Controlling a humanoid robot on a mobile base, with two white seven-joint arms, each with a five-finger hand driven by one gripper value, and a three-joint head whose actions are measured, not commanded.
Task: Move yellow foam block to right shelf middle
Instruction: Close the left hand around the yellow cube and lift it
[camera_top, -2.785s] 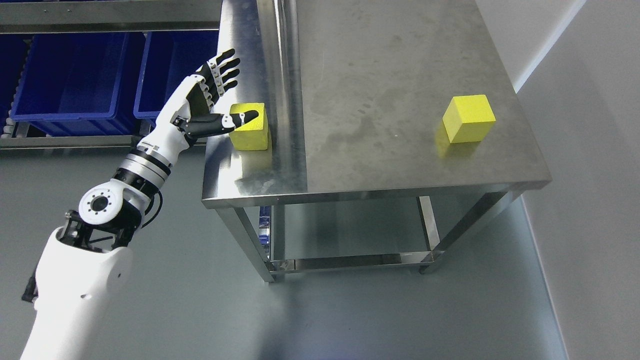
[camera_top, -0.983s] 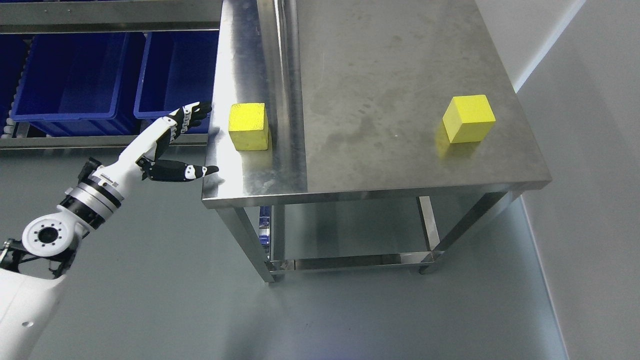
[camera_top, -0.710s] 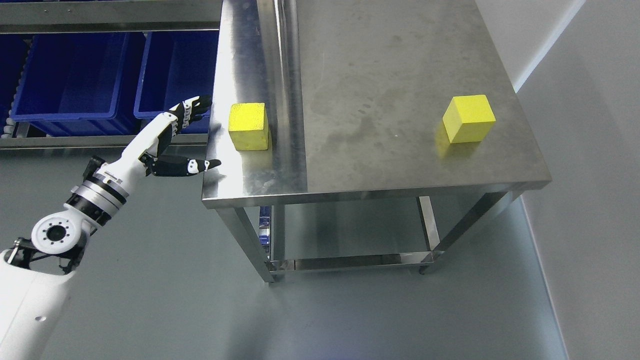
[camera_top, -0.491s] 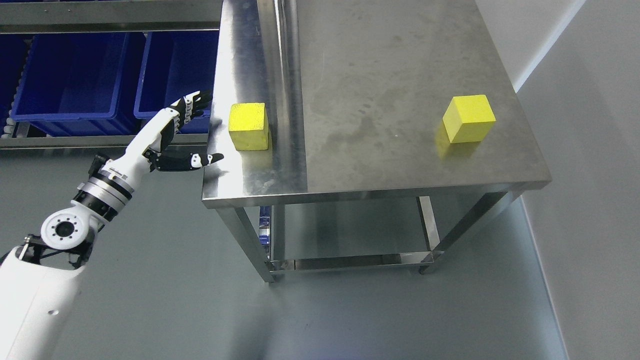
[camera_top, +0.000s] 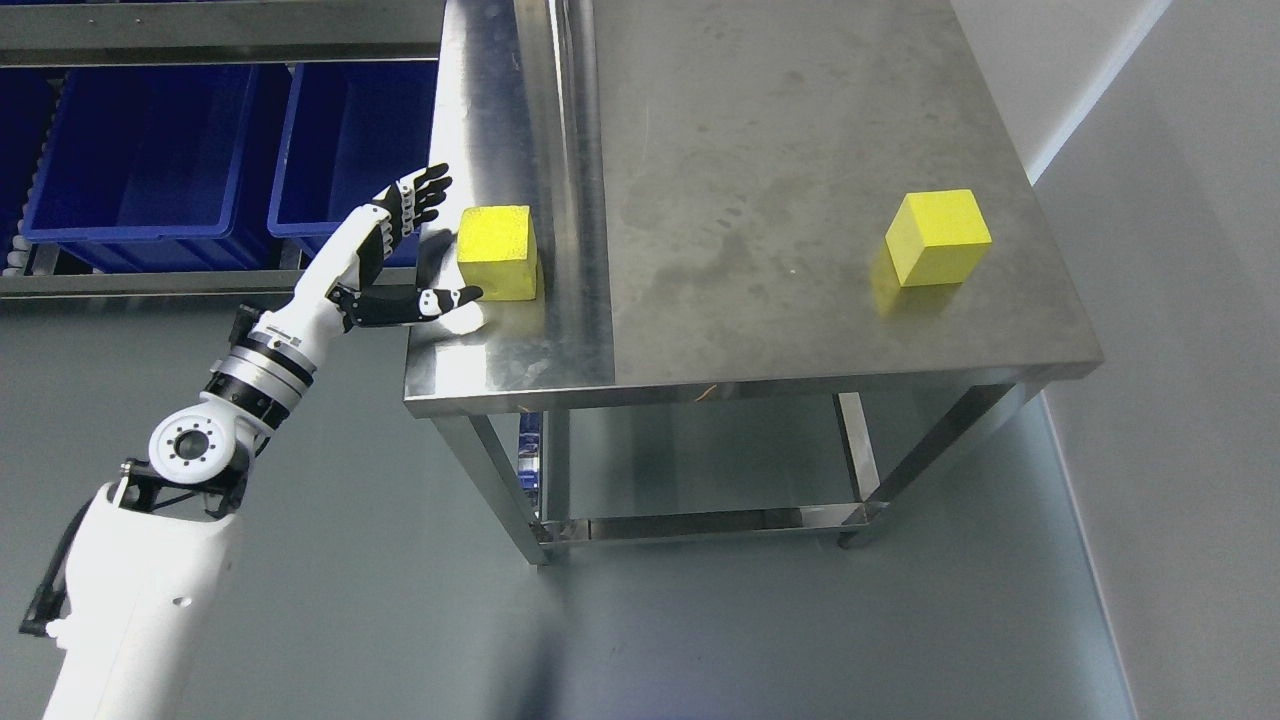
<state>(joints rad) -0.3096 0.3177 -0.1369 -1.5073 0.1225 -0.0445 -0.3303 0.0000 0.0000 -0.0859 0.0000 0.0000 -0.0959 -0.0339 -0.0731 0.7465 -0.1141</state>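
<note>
Yellow foam block (camera_top: 496, 252) sits on the steel table (camera_top: 780, 150) near its left edge, beside a raised seam. The left hand (camera_top: 405, 250) is spread just left of the block, holding nothing, thumb near its lower corner. A second yellow block (camera_top: 937, 237) rests near the table's right edge.

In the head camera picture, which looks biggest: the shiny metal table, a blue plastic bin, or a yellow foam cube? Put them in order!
1. Shiny metal table
2. Blue plastic bin, only partly shown
3. The two yellow foam cubes, left and right, look about equal
</note>
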